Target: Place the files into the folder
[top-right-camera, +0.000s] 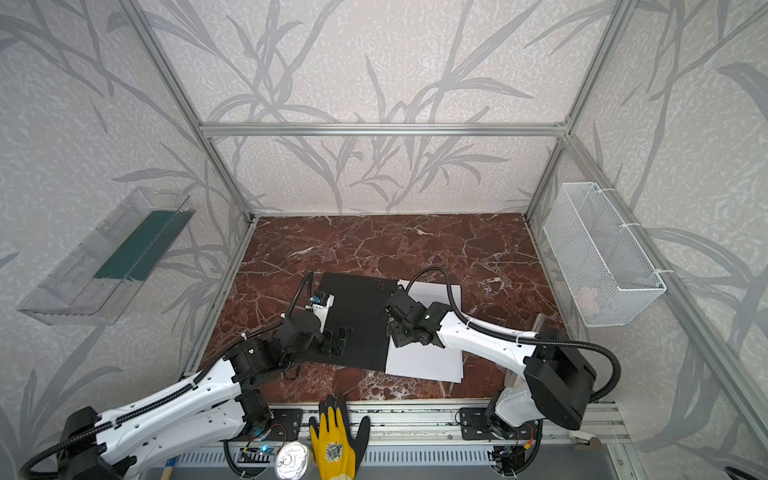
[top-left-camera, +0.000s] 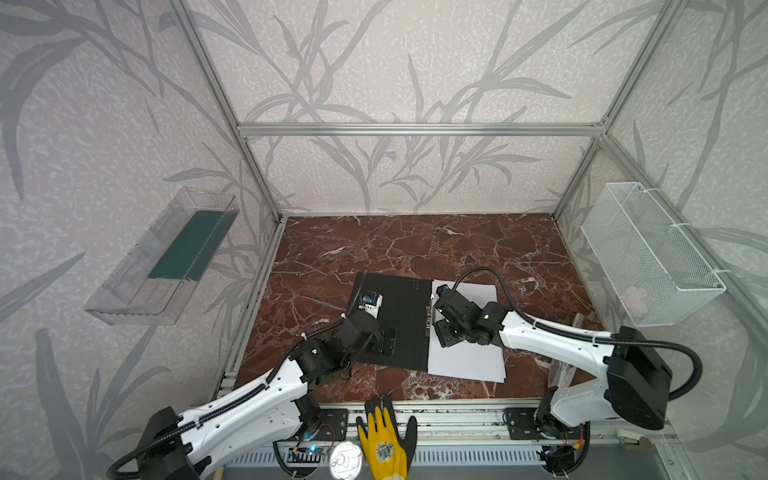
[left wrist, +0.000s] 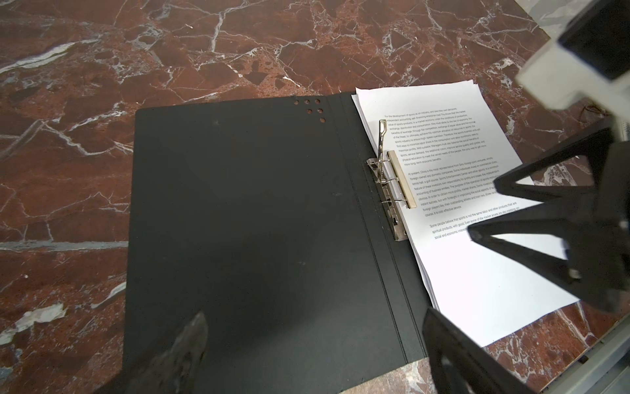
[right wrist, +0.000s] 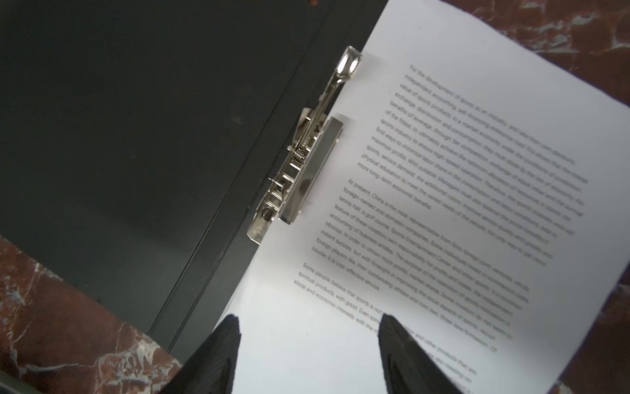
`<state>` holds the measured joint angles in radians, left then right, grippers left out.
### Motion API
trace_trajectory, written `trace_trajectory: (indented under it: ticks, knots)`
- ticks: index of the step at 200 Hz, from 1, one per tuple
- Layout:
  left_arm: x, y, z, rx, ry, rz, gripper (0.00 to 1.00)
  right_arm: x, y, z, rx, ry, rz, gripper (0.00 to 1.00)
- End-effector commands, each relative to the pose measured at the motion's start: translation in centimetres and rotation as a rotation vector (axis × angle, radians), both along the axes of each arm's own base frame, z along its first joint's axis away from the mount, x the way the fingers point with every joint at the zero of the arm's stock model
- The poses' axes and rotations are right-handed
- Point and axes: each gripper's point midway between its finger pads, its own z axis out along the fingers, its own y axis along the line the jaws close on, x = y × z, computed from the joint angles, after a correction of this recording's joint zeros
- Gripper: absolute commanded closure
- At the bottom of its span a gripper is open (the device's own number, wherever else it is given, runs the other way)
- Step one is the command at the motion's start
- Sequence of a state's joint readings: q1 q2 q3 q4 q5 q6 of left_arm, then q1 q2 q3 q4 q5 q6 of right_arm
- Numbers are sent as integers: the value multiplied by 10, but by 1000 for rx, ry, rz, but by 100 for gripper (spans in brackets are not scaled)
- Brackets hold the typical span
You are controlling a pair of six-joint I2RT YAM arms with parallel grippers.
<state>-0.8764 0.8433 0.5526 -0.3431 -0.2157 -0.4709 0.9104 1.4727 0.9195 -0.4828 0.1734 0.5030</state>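
The black folder (top-left-camera: 399, 316) (top-right-camera: 361, 320) lies open on the marble table. Its left flap (left wrist: 255, 221) (right wrist: 119, 119) is bare. The files (top-left-camera: 469, 357) (top-right-camera: 424, 361), a stack of white printed sheets (left wrist: 477, 273) (right wrist: 460, 170), lie on its right half. A metal clamp (left wrist: 392, 184) (right wrist: 300, 163) by the spine sits over their edge. My left gripper (top-left-camera: 384, 343) (left wrist: 315, 319) is open over the flap's front part and holds nothing. My right gripper (top-left-camera: 442, 337) (right wrist: 308, 317) is open over the sheets' lower part. Nothing is between its fingers.
A clear wall tray holding a dark green panel (top-left-camera: 183, 249) hangs on the left wall. A white wire basket (top-left-camera: 648, 257) hangs on the right wall. A yellow and black glove (top-left-camera: 384, 440) and a round tin (top-left-camera: 345, 459) lie on the front rail.
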Motion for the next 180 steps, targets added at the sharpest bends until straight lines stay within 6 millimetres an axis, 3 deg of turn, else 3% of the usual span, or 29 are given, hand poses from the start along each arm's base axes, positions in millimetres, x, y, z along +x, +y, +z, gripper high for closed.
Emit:
trace_trajectory:
  ticks: [1,50,88,180]
  knots:
    - [2,2,6,-9,-24,13,1,14,24,7,74,-29,-16,39]
    - [0,0,7,-21,-21,6,1,32,35,-4,43,-34,-55,46]
    - [0,1,9,-27,-27,6,1,45,29,-10,-11,-49,-124,54]
    - [-2,-1,11,-47,-24,-7,1,48,26,-39,-17,21,-156,71]
